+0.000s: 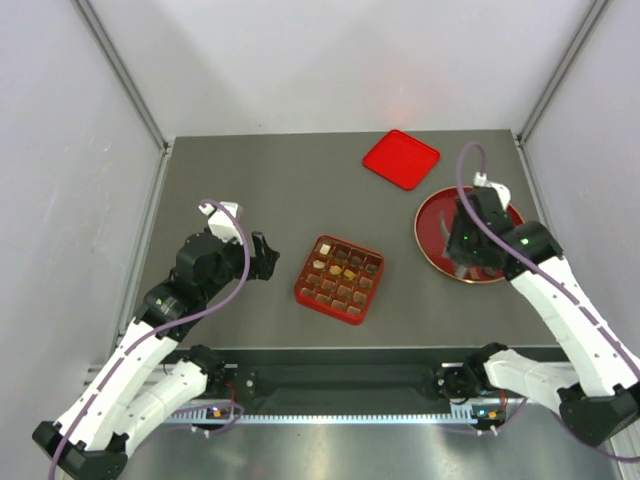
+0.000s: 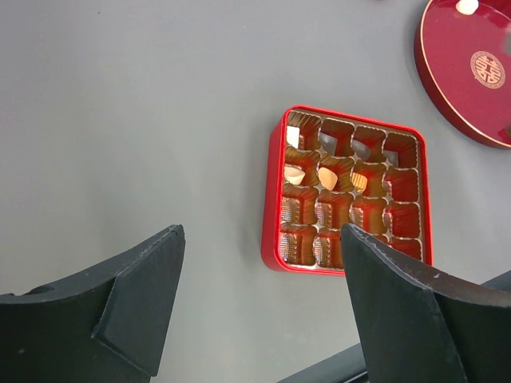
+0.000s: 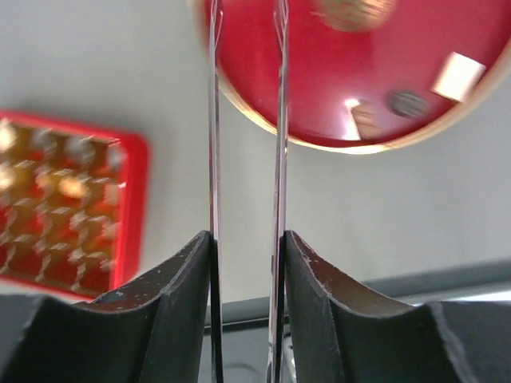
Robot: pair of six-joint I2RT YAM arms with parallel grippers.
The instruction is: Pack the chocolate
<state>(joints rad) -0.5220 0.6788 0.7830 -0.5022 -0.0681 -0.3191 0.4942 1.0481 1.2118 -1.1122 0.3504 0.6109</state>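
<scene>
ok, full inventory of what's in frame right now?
tray: one, red, gridded, table centre
chocolate in tray: at least three, cream-white, exact count unclear
plate: one, round, red, right of tray
chocolate on plate: about four, cream, tan, dark; blurred
lid: one, flat red square, far side
table: one, grey
left gripper: open, left of tray
right gripper: over plate; thin metal strips between fingers, state unclear
</scene>
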